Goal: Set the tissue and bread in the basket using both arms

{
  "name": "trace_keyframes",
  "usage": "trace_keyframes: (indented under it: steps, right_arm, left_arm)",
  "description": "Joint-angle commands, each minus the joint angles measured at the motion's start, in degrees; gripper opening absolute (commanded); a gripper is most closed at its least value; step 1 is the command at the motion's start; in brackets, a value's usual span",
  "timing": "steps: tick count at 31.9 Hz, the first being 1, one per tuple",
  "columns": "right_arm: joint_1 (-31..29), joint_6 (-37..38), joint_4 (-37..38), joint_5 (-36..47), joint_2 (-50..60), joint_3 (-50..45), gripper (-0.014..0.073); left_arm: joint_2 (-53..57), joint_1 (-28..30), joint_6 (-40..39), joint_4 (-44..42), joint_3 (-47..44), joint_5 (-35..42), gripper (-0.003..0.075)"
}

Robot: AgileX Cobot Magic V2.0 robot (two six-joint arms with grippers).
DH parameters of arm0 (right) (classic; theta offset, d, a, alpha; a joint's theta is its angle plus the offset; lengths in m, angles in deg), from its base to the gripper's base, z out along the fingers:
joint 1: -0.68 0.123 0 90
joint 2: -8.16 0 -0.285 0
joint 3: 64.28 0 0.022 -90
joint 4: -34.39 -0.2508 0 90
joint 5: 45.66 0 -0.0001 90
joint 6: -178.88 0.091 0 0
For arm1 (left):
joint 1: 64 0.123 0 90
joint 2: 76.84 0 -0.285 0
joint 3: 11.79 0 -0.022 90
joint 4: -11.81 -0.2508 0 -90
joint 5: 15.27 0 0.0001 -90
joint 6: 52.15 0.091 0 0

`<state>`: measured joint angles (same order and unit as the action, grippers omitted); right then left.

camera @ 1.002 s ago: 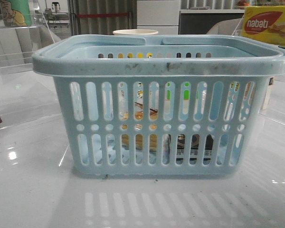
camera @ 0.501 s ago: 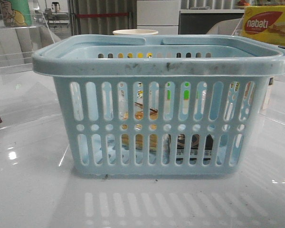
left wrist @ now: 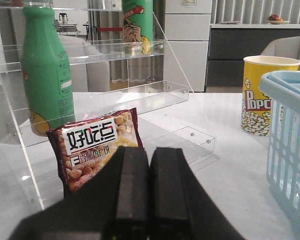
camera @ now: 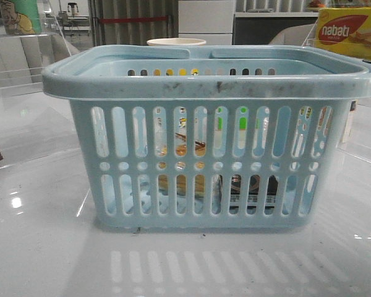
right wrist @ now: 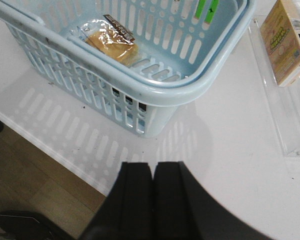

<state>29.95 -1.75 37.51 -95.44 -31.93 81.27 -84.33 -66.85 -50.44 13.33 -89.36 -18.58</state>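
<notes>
- The pale-blue basket (camera: 211, 136) stands near the front edge of the white table (camera: 43, 260).
- The bread (right wrist: 111, 42) lies on the basket floor; the tissue (camera: 255, 187) shows dark through the front slots beside it.
- The left gripper (left wrist: 149, 192) has its fingers pressed together, holding nothing, facing a snack bag (left wrist: 97, 147), a green bottle (left wrist: 45, 70) and a popcorn cup (left wrist: 262, 95).
- The right gripper (right wrist: 152, 197) is also pressed together and empty, above the table's front edge, near a box (right wrist: 286, 37).
</notes>
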Motion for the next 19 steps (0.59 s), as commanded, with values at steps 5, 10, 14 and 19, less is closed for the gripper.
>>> trace_keyframes:
  steps: [5, 10, 14, 19]
  right_arm:
    - [-9.0, -0.4, -0.5, 15.2, 6.2, -5.1, 0.0053]
    - [-17.6, -0.4, -0.5, 27.3, 13.7, -13.9, 0.0053]
    - [-22.5, -0.4, -0.5, 34.9, 19.6, -20.8, 0.0053]
    - [-26.2, -0.4, -0.6, 39.8, 25.7, -28.5, 0.0053]
  left_arm:
    - [1.1, -0.5, -0.5, 0.0, 0.0, 5.2, 0.0090]
    - [1.1, -0.5, -0.5, 0.0, 0.0, 5.2, 0.0090]
    - [1.1, -0.5, -0.5, 0.0, 0.0, 5.2, 0.0090]
    - [1.1, -0.5, -0.5, 0.0, 0.0, 5.2, 0.0090]
